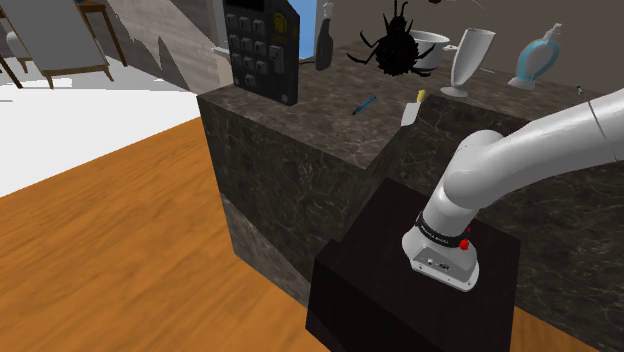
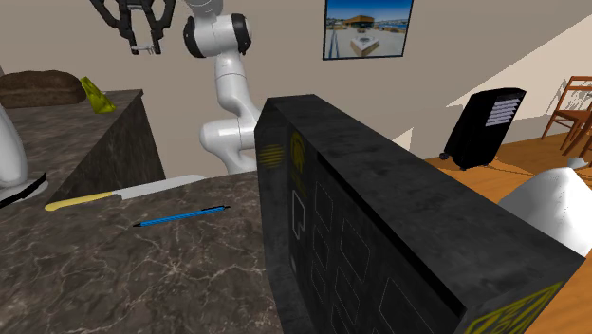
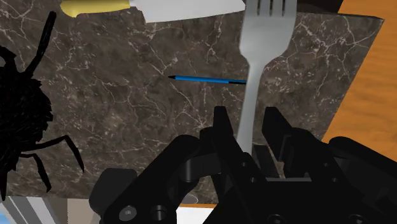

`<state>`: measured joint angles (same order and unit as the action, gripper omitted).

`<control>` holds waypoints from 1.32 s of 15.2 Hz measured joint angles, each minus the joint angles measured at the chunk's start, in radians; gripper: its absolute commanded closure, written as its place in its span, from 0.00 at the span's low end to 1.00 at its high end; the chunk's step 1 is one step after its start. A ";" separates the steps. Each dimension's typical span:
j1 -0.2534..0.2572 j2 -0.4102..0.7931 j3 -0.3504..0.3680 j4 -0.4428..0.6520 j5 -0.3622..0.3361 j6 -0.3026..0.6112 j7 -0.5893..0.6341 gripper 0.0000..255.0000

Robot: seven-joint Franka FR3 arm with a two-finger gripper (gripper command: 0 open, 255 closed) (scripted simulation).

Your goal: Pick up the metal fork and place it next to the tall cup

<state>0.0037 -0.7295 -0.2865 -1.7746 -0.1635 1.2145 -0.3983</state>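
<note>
Hand [image 3: 248, 124] fingers are narrowed onto the handle of the fork [image 3: 267, 38] and clasp it from both sides. The fork is therefore held, raised clear of the dark marbled worktop [image 3: 127, 95]. It runs straight out ahead of the hand, with the tines at the far end.

Below the hand and crossing behind the fork's neck lies a blue pen [image 3: 203, 79]. Farther ahead is a knife [image 3: 178, 7] with a yellow handle. A black spider [image 3: 19, 114] figure sits off to one side of the hand. The tall cup [image 1: 472, 55] stands on the worktop to the right of that spider in the shoulder view.

The fork looks stiff, light and smooth, so it should carry easily but could slip or pivot between the pads. The hold seems low on the handle, leaving most of the length sticking out. A grip nearer the middle would probably swing less, and it will want setting down flat and gently beside the cup.
</note>
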 measured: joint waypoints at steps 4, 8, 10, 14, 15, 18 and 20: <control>-0.008 -0.028 -0.080 0.009 -0.055 -0.021 -0.096 1.00; -0.007 -0.028 -0.157 0.057 -0.103 -0.049 -0.187 1.00; -0.007 -0.030 -0.196 0.089 -0.130 -0.071 -0.237 1.00; 0.003 -0.026 -0.294 0.139 -0.188 -0.084 -0.347 1.00; 0.006 -0.026 -0.319 0.149 -0.202 -0.083 -0.373 1.00; 0.033 0.005 -0.400 0.222 -0.232 -0.096 -0.452 1.00; 0.057 0.030 -0.464 0.284 -0.253 -0.107 -0.512 1.00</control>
<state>0.0606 -0.6991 -0.7501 -1.4909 -0.4164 1.1070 -0.9107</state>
